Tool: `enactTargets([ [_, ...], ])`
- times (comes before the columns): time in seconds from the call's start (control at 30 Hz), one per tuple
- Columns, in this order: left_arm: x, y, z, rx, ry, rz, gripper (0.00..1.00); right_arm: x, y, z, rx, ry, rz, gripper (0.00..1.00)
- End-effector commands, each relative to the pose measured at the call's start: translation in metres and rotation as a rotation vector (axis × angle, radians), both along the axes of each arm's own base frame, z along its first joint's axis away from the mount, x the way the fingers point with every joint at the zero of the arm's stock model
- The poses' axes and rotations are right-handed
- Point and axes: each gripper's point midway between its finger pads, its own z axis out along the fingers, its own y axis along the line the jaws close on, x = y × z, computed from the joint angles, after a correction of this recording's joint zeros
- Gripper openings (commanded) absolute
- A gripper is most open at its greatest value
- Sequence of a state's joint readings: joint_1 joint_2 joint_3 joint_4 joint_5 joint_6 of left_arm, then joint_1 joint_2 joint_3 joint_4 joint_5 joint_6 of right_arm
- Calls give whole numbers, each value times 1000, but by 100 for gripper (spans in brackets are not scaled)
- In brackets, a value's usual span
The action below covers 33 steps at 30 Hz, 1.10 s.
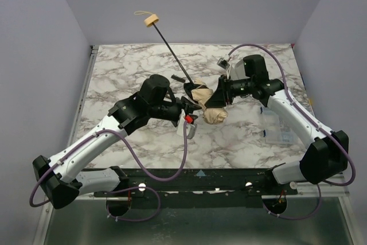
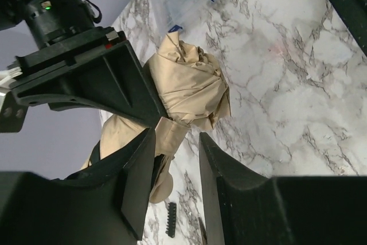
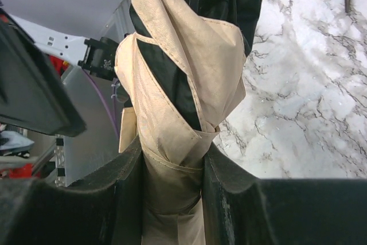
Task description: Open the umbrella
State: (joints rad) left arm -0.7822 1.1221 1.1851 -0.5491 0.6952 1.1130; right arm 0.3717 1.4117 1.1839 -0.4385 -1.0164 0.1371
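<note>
Umbrella, compact, peach-beige fabric with black lining (image 1: 207, 102), is held off the white marble-pattern tabletop (image 1: 126, 67) near its centre. Its canopy is still bunched and unopened. The slim black shaft (image 1: 171, 50) is raised toward 11 o'clock and ends in a small beige handle knob (image 1: 151, 21) with a loop cord, seen against the back wall.

The right gripper (image 1: 221, 97) is brought in from 3 o'clock. In the right wrist view its two black fingers (image 3: 129, 199) are clamped on the lower beige fabric folds (image 3: 172, 142).

The left gripper (image 1: 192, 106) is placed at 9 o'clock of the bundle. In the left wrist view its fingers (image 2: 137, 182) are parted by a narrow gap with marble seen through it. Beige fabric (image 2: 189, 84) lies at the tips, and it cannot be told whether anything is pinched.

Clutter nearby:
- A red-handled tool (image 1: 188, 120) lies to the right of the bundle in the right wrist view.
- Grey metal pliers (image 1: 192, 131) are further right in that view.
- A small black ridged piece (image 1: 179, 77) lies near the shaft at 10 o'clock.
- A clear plastic box with blue latches (image 1: 275, 127) lies at 4 o'clock, well apart and partly under the right arm.
</note>
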Motion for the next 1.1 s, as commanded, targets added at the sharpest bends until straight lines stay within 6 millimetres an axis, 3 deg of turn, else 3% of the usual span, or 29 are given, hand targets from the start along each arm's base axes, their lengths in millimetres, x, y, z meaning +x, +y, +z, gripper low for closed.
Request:
enactTargets([
  [0.0,11,-8,-11,44,-109,16,37,-16,3,25,47,-94,77,0],
  [0.7,23,-22,-32,94,-108,40,37,-32,9,27,15,-180,149,0],
  [1.07,17,-18,-59,166,-138,3,28,-34,13,28,37,-167,152,0],
])
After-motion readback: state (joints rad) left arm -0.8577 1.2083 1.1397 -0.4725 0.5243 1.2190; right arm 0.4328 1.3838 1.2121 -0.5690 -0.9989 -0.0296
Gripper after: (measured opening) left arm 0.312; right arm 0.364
